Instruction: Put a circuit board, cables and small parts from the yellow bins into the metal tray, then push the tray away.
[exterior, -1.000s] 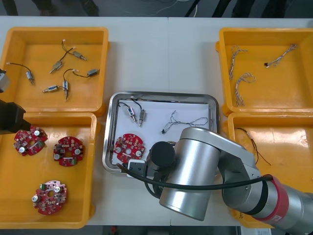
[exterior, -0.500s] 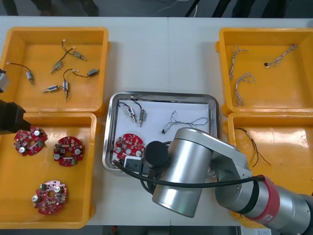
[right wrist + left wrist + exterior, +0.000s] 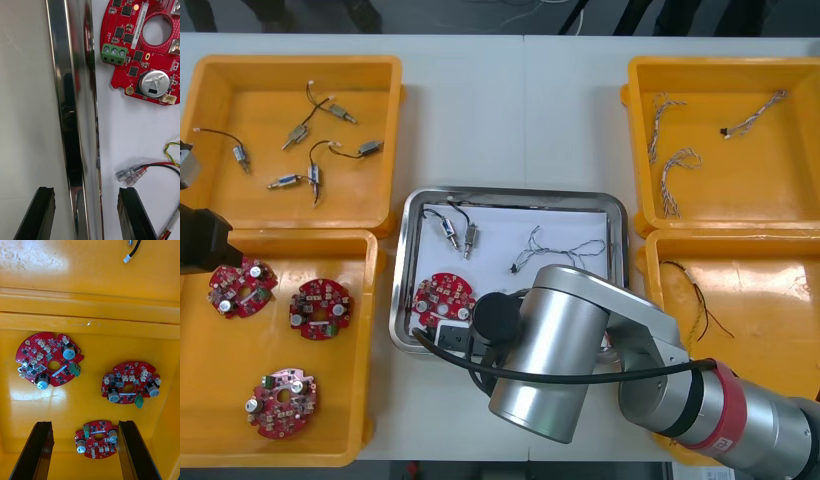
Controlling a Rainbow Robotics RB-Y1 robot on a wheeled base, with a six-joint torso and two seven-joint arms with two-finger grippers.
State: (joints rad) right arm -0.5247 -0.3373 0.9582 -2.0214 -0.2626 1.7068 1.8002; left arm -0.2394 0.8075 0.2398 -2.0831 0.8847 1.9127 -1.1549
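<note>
Right gripper (image 3: 86,198) wide open astride the rim of the shiny metal tray (image 3: 71,112), near the round red circuit board (image 3: 129,48) inside it; left gripper (image 3: 85,431) wide open over a yellow bin (image 3: 90,307) left of the tray.

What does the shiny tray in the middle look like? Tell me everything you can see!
The metal tray is a shiny rectangle with rounded corners and a raised, mirror-like rim, white inside. It lies flat on the table between the yellow bins. Inside rest a red circuit board, two small metal parts and a thin twisted cable. The right gripper is open, one finger outside the rim, one over the white inside, near the board.
</note>
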